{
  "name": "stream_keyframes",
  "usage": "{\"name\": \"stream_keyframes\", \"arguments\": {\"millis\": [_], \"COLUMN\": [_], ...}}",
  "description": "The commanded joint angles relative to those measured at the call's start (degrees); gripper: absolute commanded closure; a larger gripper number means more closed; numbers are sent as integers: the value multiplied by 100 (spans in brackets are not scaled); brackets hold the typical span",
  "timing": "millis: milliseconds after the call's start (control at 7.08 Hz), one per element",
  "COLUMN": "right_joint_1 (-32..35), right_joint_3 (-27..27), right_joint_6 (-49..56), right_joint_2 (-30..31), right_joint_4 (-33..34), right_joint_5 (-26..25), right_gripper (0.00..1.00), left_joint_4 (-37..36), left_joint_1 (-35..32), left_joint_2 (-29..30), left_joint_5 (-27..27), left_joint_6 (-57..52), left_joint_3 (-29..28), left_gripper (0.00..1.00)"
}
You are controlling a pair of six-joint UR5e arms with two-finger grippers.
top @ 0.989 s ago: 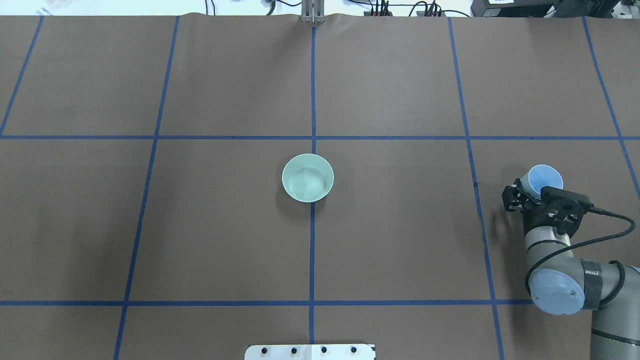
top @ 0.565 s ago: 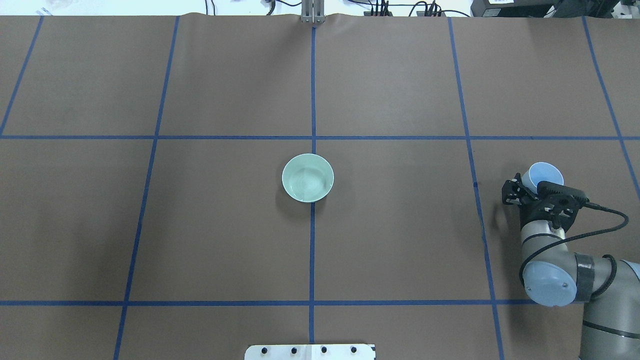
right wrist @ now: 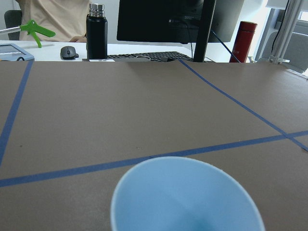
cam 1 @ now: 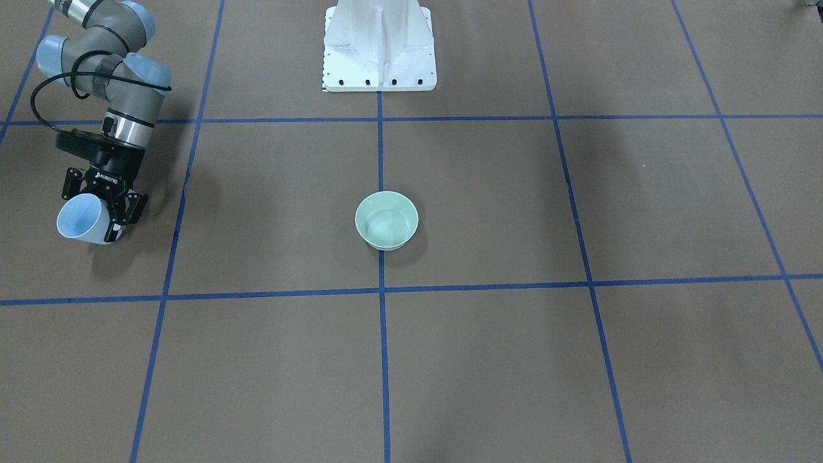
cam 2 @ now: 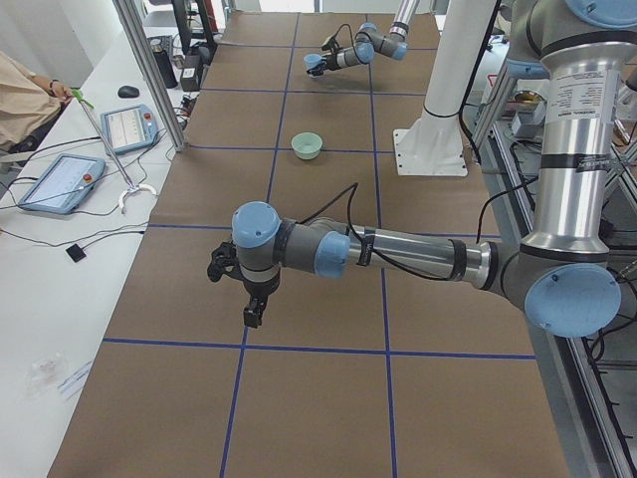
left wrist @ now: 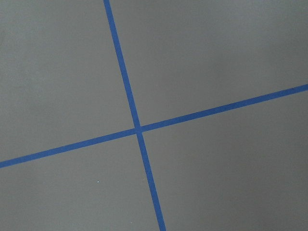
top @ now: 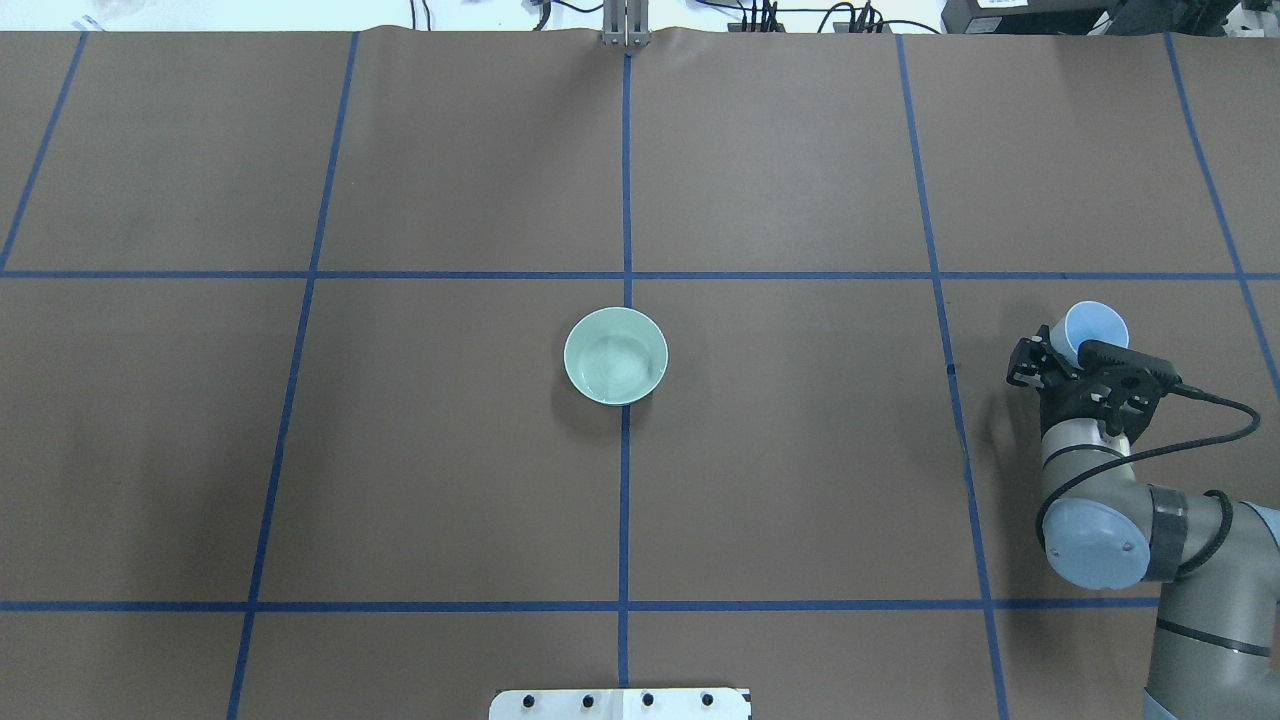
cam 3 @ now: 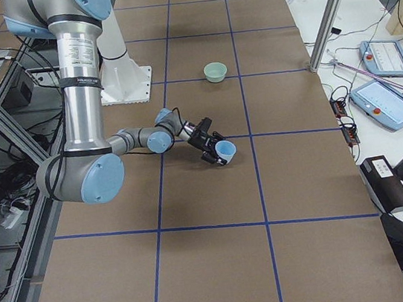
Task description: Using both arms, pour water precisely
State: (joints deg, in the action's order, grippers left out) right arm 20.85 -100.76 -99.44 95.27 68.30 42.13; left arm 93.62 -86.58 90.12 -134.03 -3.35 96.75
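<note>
Right gripper (top: 1070,358) has its fingers clamped on the light blue cup (top: 1097,327), one on each side. The cup is tilted, with its mouth toward the far table edge in the overhead view. It is held at the robot's right end of the table (top: 450,450), between the last two blue tape lines on that side. The right arm (top: 1100,520) comes in from the near right corner, elbow bent, black cable looped beside it.

Pale green bowl (top: 615,355) stands upright at table centre, on the middle tape line, just on the robot's side of a tape crossing. No water can be seen in the bowl. Bowl and cup are well apart, with one tape line and brown table between them. White pedestal (cam 1: 379,45) stands at the robot-side edge, in line with the bowl.

Right wrist view has the cup rim low in frame and flat table running ahead to the far edge. A black bottle (right wrist: 96,31), a keyboard and a monitor sit on a desk there.

Left arm (cam 2: 398,254) shows only in the left side view, stretched out over the table's left end. Left gripper (cam 2: 239,291) points down above the surface, and whether its fingers are apart or together cannot be told. Left wrist view shows only a tape crossing on the table.
</note>
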Motion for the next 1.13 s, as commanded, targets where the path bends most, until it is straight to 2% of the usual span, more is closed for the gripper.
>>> {"name": "stream_keyframes", "arguments": {"millis": [0,282,424,706,847,989], "right_joint_1": [278,410,454,455,446,411], "right_joint_3": [-48,-75,-66,-5,13,56], "right_joint_6": [650,1397,1818,3955,4611,5148], "right_joint_2": [-350,-745,-877,-809,-808,-904], "right_joint_4": [-9,-62,-671,-2208,-2781,-3065], "right_joint_5": [32,206,547,813,1154,1627], "right_gripper": [100,100,100,100,100,100], "left_joint_4": [-28,-28,-28,-28,-28,-20], "left_joint_1": [-138,-305,-428,-465,-465,-465], "left_joint_2": [-222,-311,-407,-425,-425,-434], "left_joint_5": [9,0,0,0,0,0], "left_joint_6": [27,402,448,449,449,449], "left_joint_3": [-7,-42,-42,-51,-51,-51], "left_gripper": [0,0,0,0,0,0]}}
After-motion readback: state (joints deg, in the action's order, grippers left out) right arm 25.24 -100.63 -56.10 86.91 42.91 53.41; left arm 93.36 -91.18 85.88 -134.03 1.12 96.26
